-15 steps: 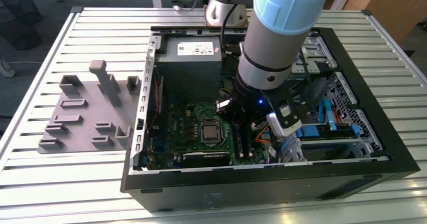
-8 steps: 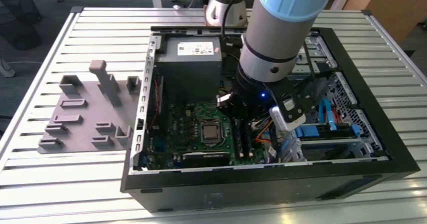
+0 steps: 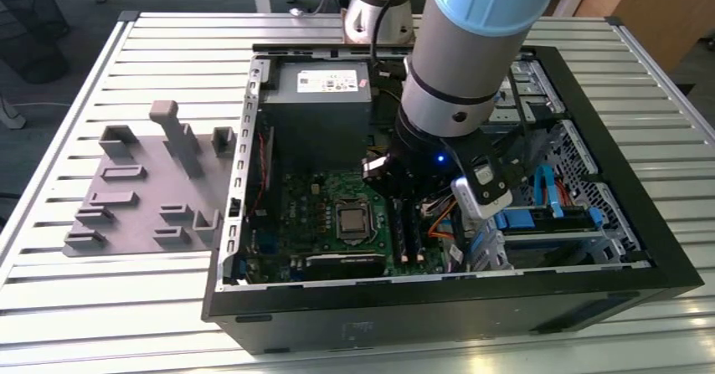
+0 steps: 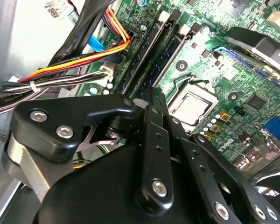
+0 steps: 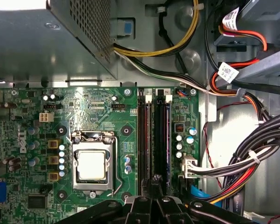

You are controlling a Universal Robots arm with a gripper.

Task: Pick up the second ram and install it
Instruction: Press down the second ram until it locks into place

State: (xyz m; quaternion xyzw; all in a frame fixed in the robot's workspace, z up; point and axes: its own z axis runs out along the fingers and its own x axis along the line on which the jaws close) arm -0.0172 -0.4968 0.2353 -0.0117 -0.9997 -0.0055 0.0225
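Site: open computer case (image 3: 447,311) lying on a slatted tabletop (image 3: 112,307), with the arm (image 3: 470,56) reaching down into it over the motherboard.

Pincer: the pincer (image 4: 149,100) is low over the far end of the memory slots (image 5: 154,140) in the exterior view. In both wrist views its tips are drawn together with no gap showing.

Contact: I cannot tell whether the tips nip the stick's top edge or just bear down on it. Tips this tight and this low at the slot suggest seating pressure rather than carrying.

Second ram: the second ram (image 4: 170,53) stands on edge in a slot, in line with the pincer tips, beside the processor socket (image 5: 91,165). It shows as a dark blue-green board between black slot walls.

Long axis: it runs along the slot and parallel to its neighbours, leading straight away from the tips in the second wrist view. In the exterior view the slots run toward and away from the camera. The contact edge points down into the slot.

Why so: the slot accepts the stick only upright and lengthwise, so the pincer lines up over that line.

Tray: the grey tray (image 3: 123,198) sits on the tabletop at the exterior view's left, right beside the case. I see no stick among its blocks.

Hazard: the cable bundle (image 4: 84,60) passes close beside the slots.
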